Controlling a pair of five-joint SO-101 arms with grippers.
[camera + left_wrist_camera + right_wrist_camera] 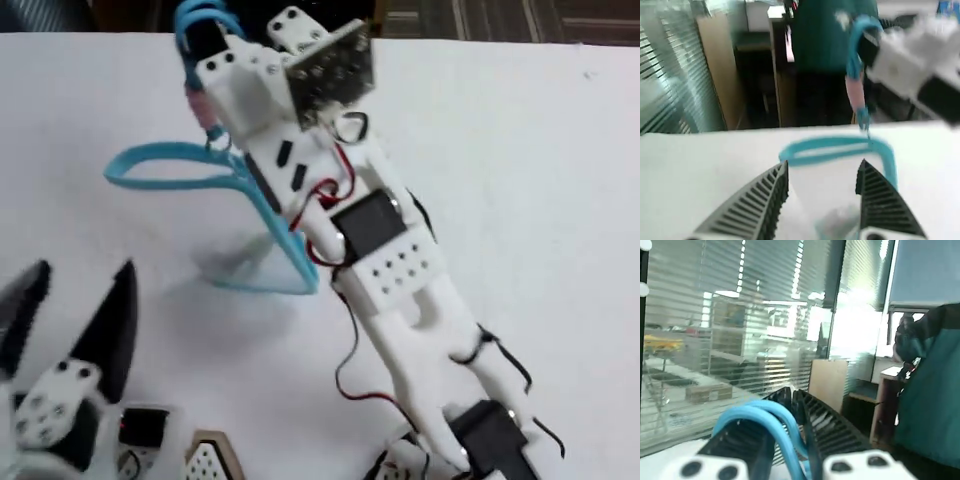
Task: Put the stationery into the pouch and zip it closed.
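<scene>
A clear pouch (262,245) with blue trim stands tilted on the white table, its mouth rim (170,165) open toward the left. A blue loop (757,417) of it is lifted at the far edge, and my right gripper (205,35) is shut on that loop (190,20). A small pink piece (207,112) hangs below the gripper. In the left wrist view the pouch (837,150) lies just beyond my open left gripper (822,167), with the right gripper (867,45) and the pink piece (856,95) above it. My left gripper (82,275) sits at the near left, nothing between its fingers.
The right arm's white body (385,250) stretches diagonally from the near right edge across the table's middle (520,150). Arm base parts (145,430) sit at the near edge. Bare white table lies to the right and at the far left.
</scene>
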